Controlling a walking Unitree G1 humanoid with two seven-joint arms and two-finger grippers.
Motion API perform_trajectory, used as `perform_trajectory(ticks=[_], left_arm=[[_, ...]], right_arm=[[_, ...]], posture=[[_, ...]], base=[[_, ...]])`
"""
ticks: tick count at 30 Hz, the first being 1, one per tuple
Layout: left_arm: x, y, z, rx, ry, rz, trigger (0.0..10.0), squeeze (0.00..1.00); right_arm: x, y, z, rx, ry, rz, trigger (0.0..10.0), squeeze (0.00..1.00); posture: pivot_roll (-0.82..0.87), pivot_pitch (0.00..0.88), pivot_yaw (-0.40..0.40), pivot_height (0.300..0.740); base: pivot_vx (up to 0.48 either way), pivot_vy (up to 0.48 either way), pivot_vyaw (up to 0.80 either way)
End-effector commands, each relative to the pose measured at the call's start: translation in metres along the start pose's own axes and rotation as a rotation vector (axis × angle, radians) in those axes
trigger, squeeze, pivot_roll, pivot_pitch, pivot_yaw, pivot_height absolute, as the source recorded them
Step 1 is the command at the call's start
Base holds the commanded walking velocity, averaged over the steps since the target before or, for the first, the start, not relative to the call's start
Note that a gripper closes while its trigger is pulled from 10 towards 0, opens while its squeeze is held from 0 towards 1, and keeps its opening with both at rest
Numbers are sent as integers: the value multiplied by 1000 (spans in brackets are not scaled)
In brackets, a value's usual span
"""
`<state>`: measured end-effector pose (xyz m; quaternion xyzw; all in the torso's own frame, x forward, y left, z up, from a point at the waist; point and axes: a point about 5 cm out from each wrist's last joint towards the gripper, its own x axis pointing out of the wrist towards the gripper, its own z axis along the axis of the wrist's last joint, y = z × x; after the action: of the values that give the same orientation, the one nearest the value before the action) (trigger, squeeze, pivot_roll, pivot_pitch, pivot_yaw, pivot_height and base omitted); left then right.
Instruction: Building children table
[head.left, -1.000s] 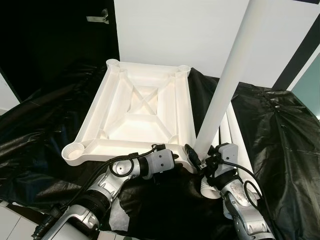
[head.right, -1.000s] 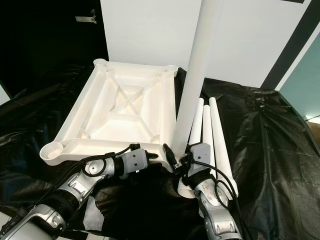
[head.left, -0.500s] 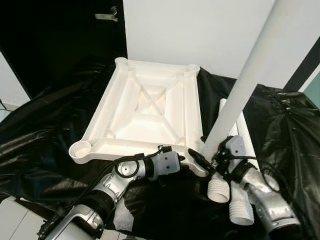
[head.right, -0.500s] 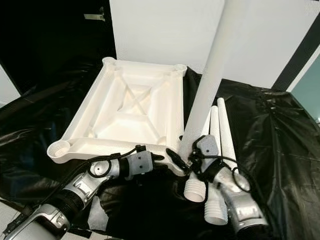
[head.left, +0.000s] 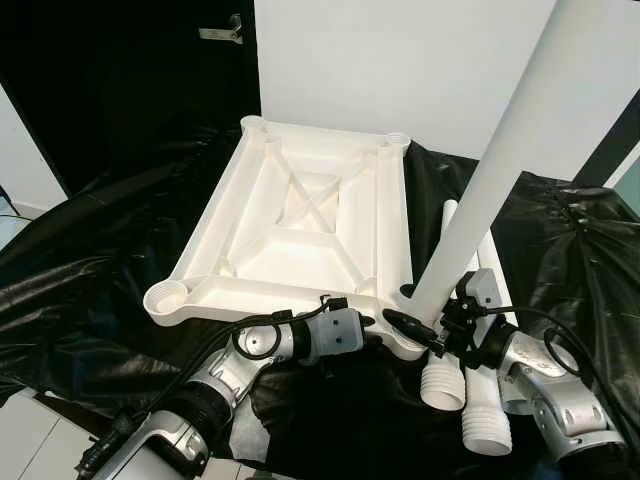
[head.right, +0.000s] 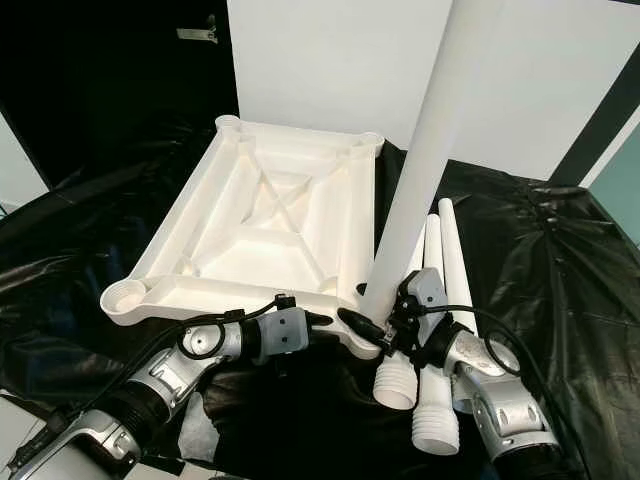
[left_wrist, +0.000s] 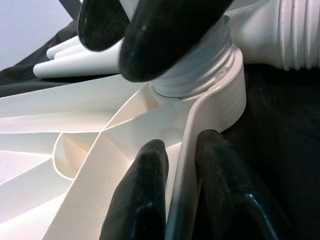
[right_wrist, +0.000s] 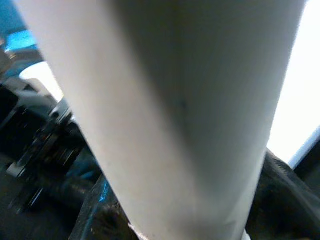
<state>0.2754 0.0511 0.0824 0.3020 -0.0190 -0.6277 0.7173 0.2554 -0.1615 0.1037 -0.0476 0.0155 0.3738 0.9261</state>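
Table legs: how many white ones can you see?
4. One leg stands upright in the tabletop's near right corner socket, held by the right gripper. Three more lie on the black sheet beside it. Others may be hidden.

The white plastic tabletop (head.left: 300, 225) lies upside down on black sheeting, its ribbed underside facing up with a crossed brace in the middle and a round threaded socket at each corner. A long white leg (head.left: 500, 150) stands tilted in the near right corner socket, its ribbed threaded end seated at the socket's rim, as the left wrist view shows. Three more white legs (head.right: 440, 330) lie side by side just right of the tabletop, tapered, with their wide ribbed ends toward the near side.
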Motion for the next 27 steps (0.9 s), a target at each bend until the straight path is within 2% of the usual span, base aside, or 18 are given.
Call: perform_trajectory(ticks=[1, 2, 3, 4, 5, 6, 8, 9, 11, 14, 15, 17, 18, 22, 25, 27], left_arm=[[-2, -27, -19, -48, 84, -186, 10000, 0], [-2, -27, -19, -48, 84, -186, 10000, 0], [-2, -27, -19, -48, 85, -186, 10000, 0], [-2, -27, -19, -48, 85, -186, 10000, 0], [-2, -27, -19, -47, 84, -187, 10000, 0], [-2, -27, -19, -47, 84, -187, 10000, 0], [-2, -27, -19, -44, 84, -188, 10000, 0], [-2, -27, -19, -44, 84, -188, 10000, 0], [-2, -27, -19, -42, 85, -189, 10000, 0], [-3, -27, -19, -42, 86, -192, 10000, 0], [-3, -28, -19, -42, 87, -193, 10000, 0], [-3, -27, -19, -42, 87, -194, 10000, 0], [-3, -27, -19, -42, 88, -194, 10000, 0], [-3, -26, -19, -41, 90, -193, 10000, 0], [-3, -27, -20, -41, 89, -200, 10000, 0], [-3, -27, -20, -41, 90, -201, 10000, 0]], right_arm=[[-8, 1, -23, 44, 109, -51, 0, 0], [-8, 1, -23, 44, 109, -51, 0, 0], [-7, 1, -24, 16, 87, -138, 0, 0], [-7, 1, -24, 16, 87, -138, 0, 0], [-7, 3, -26, -4, 55, -270, 0, 0], [-7, 3, -26, -4, 55, -270, 0, 0], [-9, 7, -25, -22, -8, -462, 0, 0], [-9, 7, -25, -22, -8, -462, 0, 0], [-10, 3, -22, -53, -19, -549, 0, 0], [-9, 0, -22, -68, -7, -565, 0, 0], [-6, 1, -23, -67, 7, -548, 2549, 0], [-4, 2, -24, -66, 18, -535, 2549, 0], [-2, 3, -26, -74, 40, -520, 10000, 0], [0, -3, -27, -101, 69, -466, 10000, 0], [-8, -22, -24, -133, 115, -361, 10000, 0], [-11, -26, -24, -136, 129, -340, 10000, 0]], posture=[[247, 0, -95, 740], [247, 0, -95, 740], [246, 0, -94, 740], [246, 0, -94, 740], [247, 0, -92, 740], [247, 0, -92, 740], [250, 0, -92, 740], [250, 0, -92, 740], [249, 0, -90, 740], [247, 0, -87, 740], [248, 0, -87, 740], [248, 0, -86, 740], [247, 0, -86, 740], [243, 0, -83, 740], [240, 0, -79, 740], [238, 0, -78, 740]], base=[[0, 0, 0], [0, 0, 0], [0, 0, 0], [0, 0, 0], [0, 0, 0], [0, 0, 0], [0, 0, 0], [0, 0, 0], [0, 0, 0], [0, 0, 0], [0, 0, 0], [0, 0, 0], [0, 0, 0], [0, 0, 0], [0, 0, 0], [0, 0, 0]])
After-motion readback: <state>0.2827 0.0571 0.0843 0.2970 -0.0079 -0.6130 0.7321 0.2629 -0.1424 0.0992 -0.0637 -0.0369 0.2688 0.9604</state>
